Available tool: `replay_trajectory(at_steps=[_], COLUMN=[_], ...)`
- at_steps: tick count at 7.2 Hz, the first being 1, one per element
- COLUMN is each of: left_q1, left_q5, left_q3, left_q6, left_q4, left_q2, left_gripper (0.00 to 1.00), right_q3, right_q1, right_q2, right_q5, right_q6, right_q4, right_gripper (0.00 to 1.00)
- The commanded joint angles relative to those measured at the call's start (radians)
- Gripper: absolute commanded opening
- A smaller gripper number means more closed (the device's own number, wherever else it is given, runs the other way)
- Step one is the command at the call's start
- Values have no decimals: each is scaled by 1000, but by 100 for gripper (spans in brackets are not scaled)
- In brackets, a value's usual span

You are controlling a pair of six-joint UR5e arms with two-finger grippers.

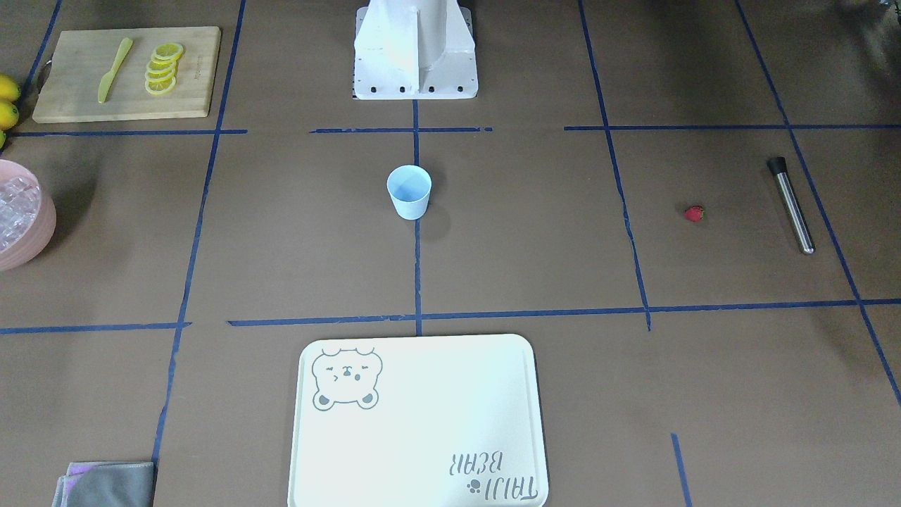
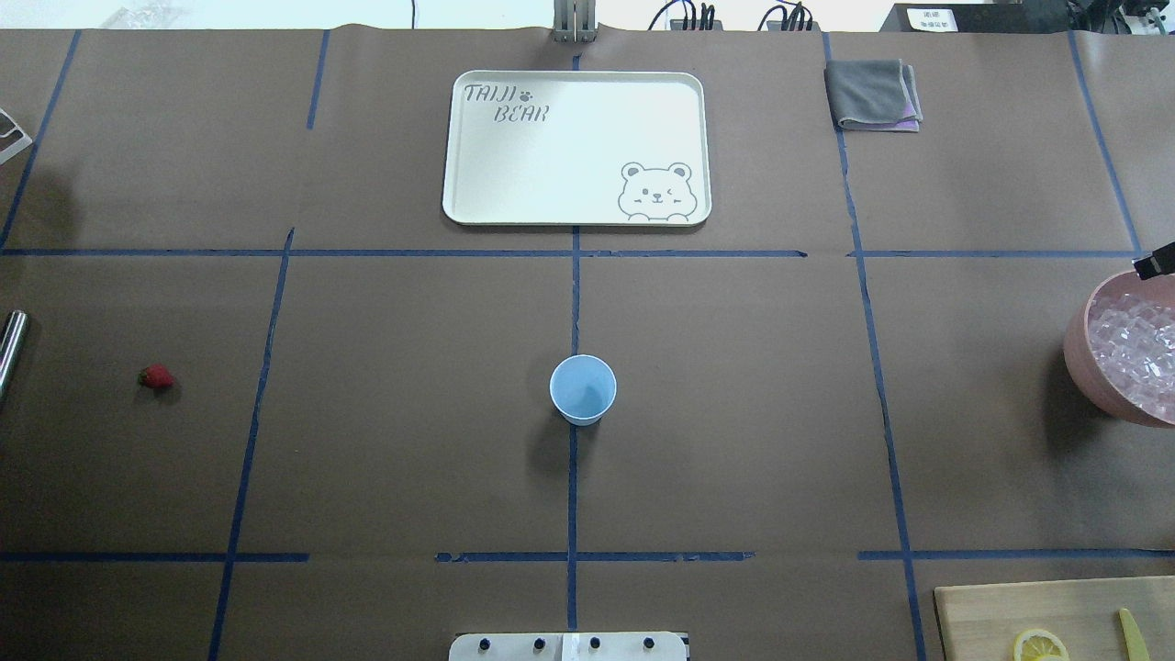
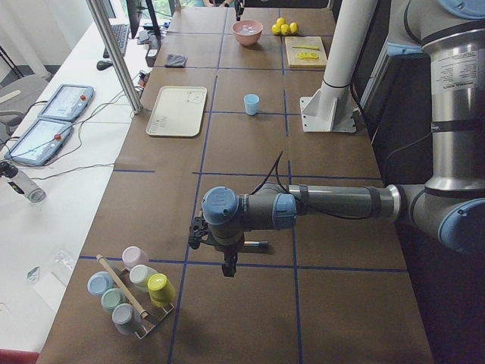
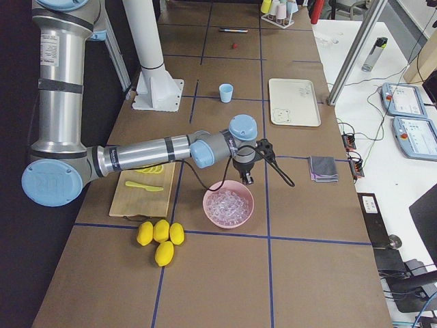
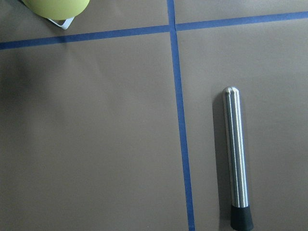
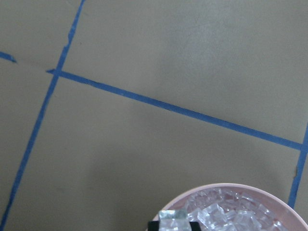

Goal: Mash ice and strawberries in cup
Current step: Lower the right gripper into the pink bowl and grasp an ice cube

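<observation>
cup: the light blue cup point(image 1: 409, 191) stands upright on the middle tape line of the table point(image 1: 281, 246), between the robot base point(image 1: 415, 63) and the tray point(image 1: 422, 436). nothing shows inside it.
strawberry: the strawberry point(image 1: 694, 213) lies on the bare table on the robot's left side, well apart from the cup and near the metal rod point(image 1: 791, 204).
ice: the ice point(image 2: 1138, 349) is heaped in the pink bowl point(image 2: 1083, 353) at the robot's right end of the table, well apart from the cup.
right gripper: the right gripper point(image 4: 244, 179) hangs over the bowl, close to its rim. in the wrist view its black fingertips point(image 6: 154, 226) are clenched on one clear ice cube point(image 6: 173, 219), held just above the heap.
left gripper: the left gripper point(image 3: 227, 267) points down over the table's left end, near the rod. whether it is clenched or released, i cannot tell; its own camera shows no fingers.
rod: it lies flat beside a tape line, with its black tip at one end and nothing touching it.
rack: a rack of small coloured cups point(image 3: 132, 292) stands at the far left end, past the rod.
board: the wooden board point(image 1: 127, 74) carries a row of lemon slices point(image 1: 163, 68) and a yellow-green knife point(image 1: 115, 69), lying apart from each other.
lemons: whole lemons point(image 4: 160, 236) lie just beside the board and near the bowl.
cloth: a folded grey cloth point(image 2: 872, 94) lies beside the tray, on the robot's right.
</observation>
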Motion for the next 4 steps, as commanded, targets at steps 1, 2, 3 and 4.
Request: replay_trajectory(at_steps=[1,2,3,4], left_q1=[0,0,0,0], left_q5=[-2,-2,-2,-3], left_q3=[1,-1,-1,-2], left_q6=[0,0,0,0], left_q4=[2,0,0,0], left_q2=[0,0,0,0], left_gripper=[100,100,100,100], right_q3=[46,84,121,143], right_q1=[-9,-52,-95,-141], right_q2=[44,104,161,202], right_q5=[3,0,-5,-16], right_q6=[116,169,202,263], right_q4=[-31,-121,-208,-255], right_gripper=[0,0,0,0])
